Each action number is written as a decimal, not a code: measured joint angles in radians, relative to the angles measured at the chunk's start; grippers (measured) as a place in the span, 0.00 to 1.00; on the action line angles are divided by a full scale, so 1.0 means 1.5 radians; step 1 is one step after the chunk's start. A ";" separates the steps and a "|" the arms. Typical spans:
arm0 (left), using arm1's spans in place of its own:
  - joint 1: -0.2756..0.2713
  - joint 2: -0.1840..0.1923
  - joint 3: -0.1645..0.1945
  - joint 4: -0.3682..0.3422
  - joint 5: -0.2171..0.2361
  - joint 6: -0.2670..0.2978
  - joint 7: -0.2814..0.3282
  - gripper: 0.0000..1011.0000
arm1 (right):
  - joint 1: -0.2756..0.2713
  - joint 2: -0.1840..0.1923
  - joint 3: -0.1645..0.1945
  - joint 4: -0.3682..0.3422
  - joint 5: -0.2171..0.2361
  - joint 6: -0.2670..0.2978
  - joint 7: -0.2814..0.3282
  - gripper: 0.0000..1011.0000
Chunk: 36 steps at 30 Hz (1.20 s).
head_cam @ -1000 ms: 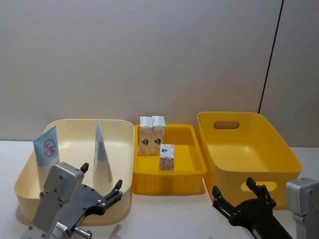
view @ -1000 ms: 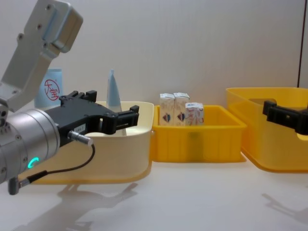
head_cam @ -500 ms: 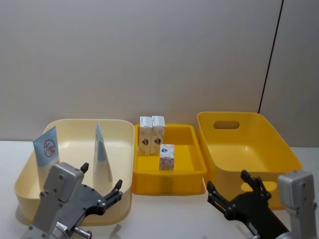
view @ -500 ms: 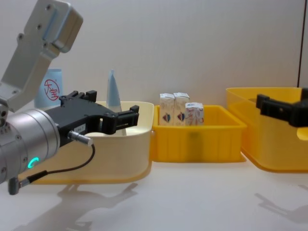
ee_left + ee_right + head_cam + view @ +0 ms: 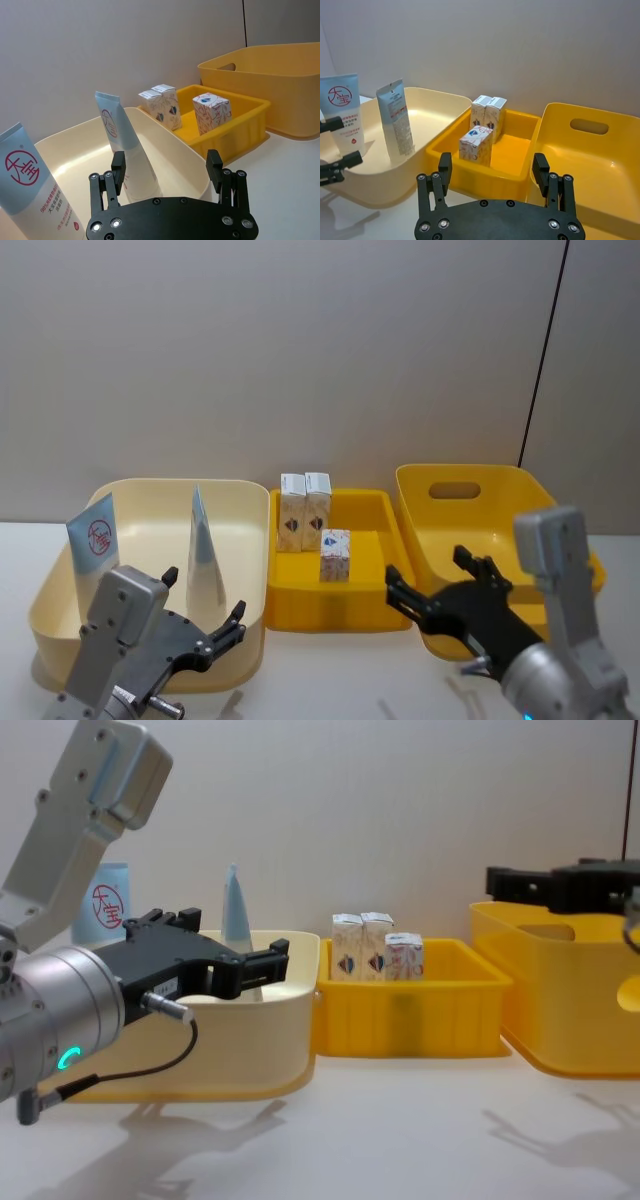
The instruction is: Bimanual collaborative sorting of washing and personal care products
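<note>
Right hand (image 5: 428,578), spread open, hovers near the shallow yellow tray's (image 5: 340,600) right front corner. The upright blue-topped pack (image 5: 335,555) stands inside, ahead-left, probably nearer it than the left hand (image 5: 205,592), also spread.

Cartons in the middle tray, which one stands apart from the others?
The blue-topped carton, alone and nearer the robot. The other two cartons stand side by side at the tray's back.
</note>
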 joint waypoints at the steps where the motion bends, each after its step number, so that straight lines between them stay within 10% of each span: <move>1: 0.000 0.000 0.000 0.000 0.000 0.000 0.000 0.99 | 0.006 -0.003 -0.001 0.000 0.001 0.007 -0.001 0.99; 16: 0.000 0.000 0.000 0.000 0.000 0.000 0.000 0.99 | 0.144 -0.072 -0.038 0.077 0.002 0.211 -0.025 0.99; 36: 0.000 0.000 0.000 0.000 0.000 0.000 0.000 0.99 | 0.264 -0.127 -0.080 0.210 -0.034 0.294 -0.048 0.99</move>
